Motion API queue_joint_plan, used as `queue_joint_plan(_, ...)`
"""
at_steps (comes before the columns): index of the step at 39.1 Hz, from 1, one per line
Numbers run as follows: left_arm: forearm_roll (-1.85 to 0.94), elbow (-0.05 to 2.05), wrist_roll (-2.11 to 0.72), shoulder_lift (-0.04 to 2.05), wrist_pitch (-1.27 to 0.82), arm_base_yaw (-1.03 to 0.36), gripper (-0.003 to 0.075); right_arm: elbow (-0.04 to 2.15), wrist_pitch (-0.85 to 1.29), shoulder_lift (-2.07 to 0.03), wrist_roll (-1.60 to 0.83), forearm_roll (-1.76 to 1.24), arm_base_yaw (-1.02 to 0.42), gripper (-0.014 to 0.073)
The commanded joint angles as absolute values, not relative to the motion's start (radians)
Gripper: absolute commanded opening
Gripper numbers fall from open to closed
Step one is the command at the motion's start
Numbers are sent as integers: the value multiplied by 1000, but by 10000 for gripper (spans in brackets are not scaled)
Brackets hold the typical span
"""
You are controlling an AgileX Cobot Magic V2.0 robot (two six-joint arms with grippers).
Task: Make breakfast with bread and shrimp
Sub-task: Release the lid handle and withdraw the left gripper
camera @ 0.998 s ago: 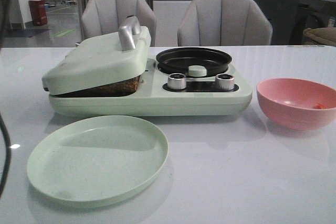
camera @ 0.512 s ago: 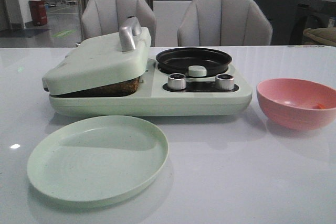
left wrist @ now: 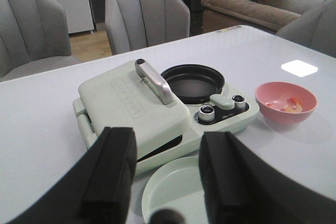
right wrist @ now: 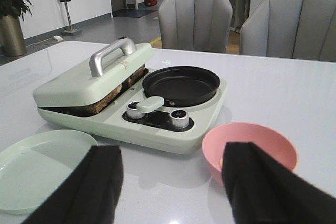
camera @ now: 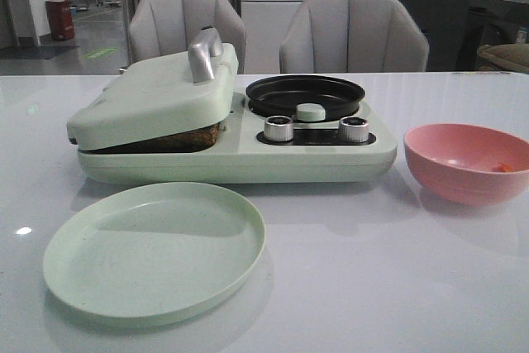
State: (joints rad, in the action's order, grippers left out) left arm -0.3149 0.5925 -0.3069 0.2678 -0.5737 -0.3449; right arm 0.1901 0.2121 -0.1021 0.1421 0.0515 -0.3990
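The bread (camera: 176, 137) lies inside the pale green sandwich maker (camera: 231, 159). Only its brown edge shows, under the lid (camera: 153, 97), which rests tilted on it; the same edge of the bread (right wrist: 112, 98) shows in the right wrist view. The shrimp (camera: 502, 168) is a small orange piece in the pink bowl (camera: 463, 179) right of the appliance, and the shrimp (left wrist: 292, 103) also shows in the left wrist view. My left gripper (left wrist: 169, 141) hangs open and empty above the near side of the table. Just as empty, the right gripper (right wrist: 173, 157) is open, its fingers (right wrist: 257, 182) covering part of the pink bowl (right wrist: 231, 140).
An empty pale green plate (camera: 153, 250) lies in front of the sandwich maker. A black round pan (camera: 304, 93) sits in the appliance's right half, behind two silver knobs (camera: 278, 128). Two grey chairs (camera: 354, 32) stand beyond the table's far edge.
A dark cable or arm part at the left edge of the front view one second ago has left the view. Nothing on the table has moved.
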Motion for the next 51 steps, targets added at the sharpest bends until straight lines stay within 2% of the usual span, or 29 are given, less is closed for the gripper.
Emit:
queue_joint_plan(1, -347, 549, -295, 189, -480, -354, 328, 213, 124, -111, 140, 57, -395, 507)
queue_joint_plan(10, -367, 420, -295, 3, -476, -354, 105, 213, 124, -111, 140, 57, -395, 507)
queue_joint_plan(36, -371, 370, -295, -21, -462, -354, 112, 233, 73, -124, 140, 57, -395, 507)
queue_joint_plan(51, -371, 370, -295, -21, -462, -354, 112, 527, 234, -500, 141, 55, -395, 507)
